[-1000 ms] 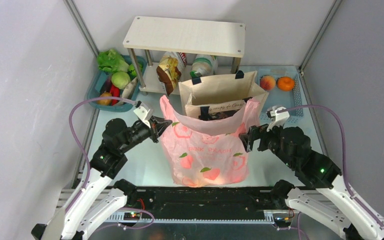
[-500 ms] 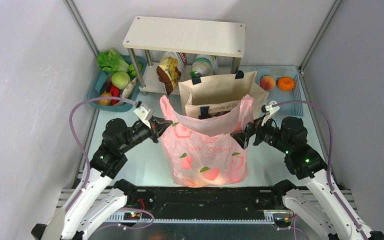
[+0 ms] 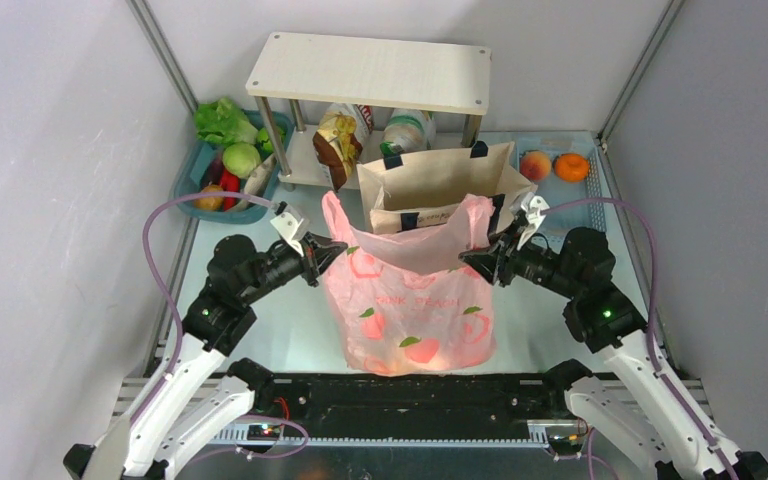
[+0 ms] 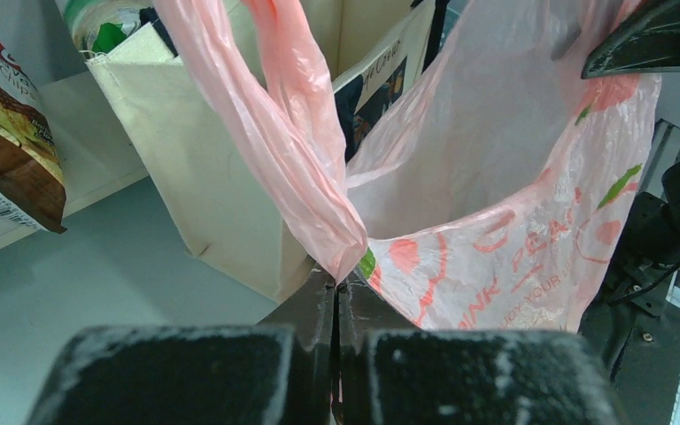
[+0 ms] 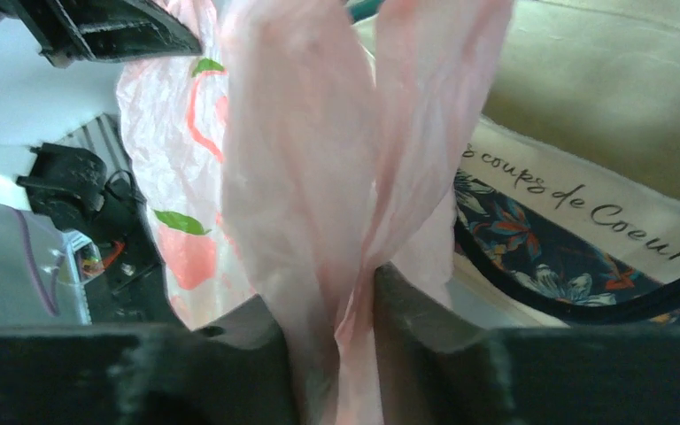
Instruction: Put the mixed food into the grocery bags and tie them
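Where one pink bag (image 3: 415, 300) stands before one canvas tote (image 3: 440, 180), my left gripper (image 3: 321, 256) is clamped on its left handle (image 4: 301, 168). My right gripper (image 3: 469, 263) is closing on its right handle (image 5: 336, 159).

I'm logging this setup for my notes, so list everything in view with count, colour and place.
pink plastic bag: one, translucent pink with peach prints, centre
canvas tote: one, beige, behind the pink plastic bag
shelf: one, white, at back
crisp packet: one, brown-yellow, under the shelf
basket: one, blue, back left, holding vegetables
peach: one, pinkish, back right
orange: one, orange, beside the peach
left gripper: one, black, shut on the bag's left handle
right gripper: one, black, closing on the bag's right handle
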Robot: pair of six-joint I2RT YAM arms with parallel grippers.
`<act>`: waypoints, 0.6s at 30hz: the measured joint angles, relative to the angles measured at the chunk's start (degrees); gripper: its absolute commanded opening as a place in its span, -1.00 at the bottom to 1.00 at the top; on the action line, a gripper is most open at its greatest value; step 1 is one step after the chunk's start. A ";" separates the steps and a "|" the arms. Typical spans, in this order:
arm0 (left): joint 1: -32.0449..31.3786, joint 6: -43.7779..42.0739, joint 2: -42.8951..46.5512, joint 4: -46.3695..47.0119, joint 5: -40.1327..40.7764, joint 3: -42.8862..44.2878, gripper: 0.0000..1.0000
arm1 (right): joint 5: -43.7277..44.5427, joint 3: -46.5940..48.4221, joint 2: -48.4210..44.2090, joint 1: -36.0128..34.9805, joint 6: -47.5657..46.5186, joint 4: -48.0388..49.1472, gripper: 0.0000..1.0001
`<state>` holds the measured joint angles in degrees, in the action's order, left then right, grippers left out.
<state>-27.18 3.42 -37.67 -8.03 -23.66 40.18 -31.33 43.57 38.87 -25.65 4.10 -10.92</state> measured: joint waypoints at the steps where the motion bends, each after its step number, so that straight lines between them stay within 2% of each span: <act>1: 0.00 0.00 -0.02 0.00 -0.09 0.00 -1.00 | -0.02 -0.13 0.28 0.00 -0.44 0.35 -0.96; 6: 0.00 -0.02 0.24 0.00 -0.02 -0.02 -1.00 | 0.94 -0.66 0.35 0.00 0.87 1.14 -1.00; 10: 0.00 -0.04 1.33 0.17 -0.07 -0.02 -1.00 | 5.60 -0.59 -1.40 0.00 5.68 0.50 -1.00; 18: -2.21 -1.92 0.76 0.85 -2.67 -0.02 -1.00 | 23.15 9.42 0.96 -0.02 21.68 -17.92 -1.00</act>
<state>-29.39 1.50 -36.91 -7.18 -26.33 40.16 -8.19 52.99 39.83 -25.67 25.78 -28.84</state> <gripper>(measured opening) 0.005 0.009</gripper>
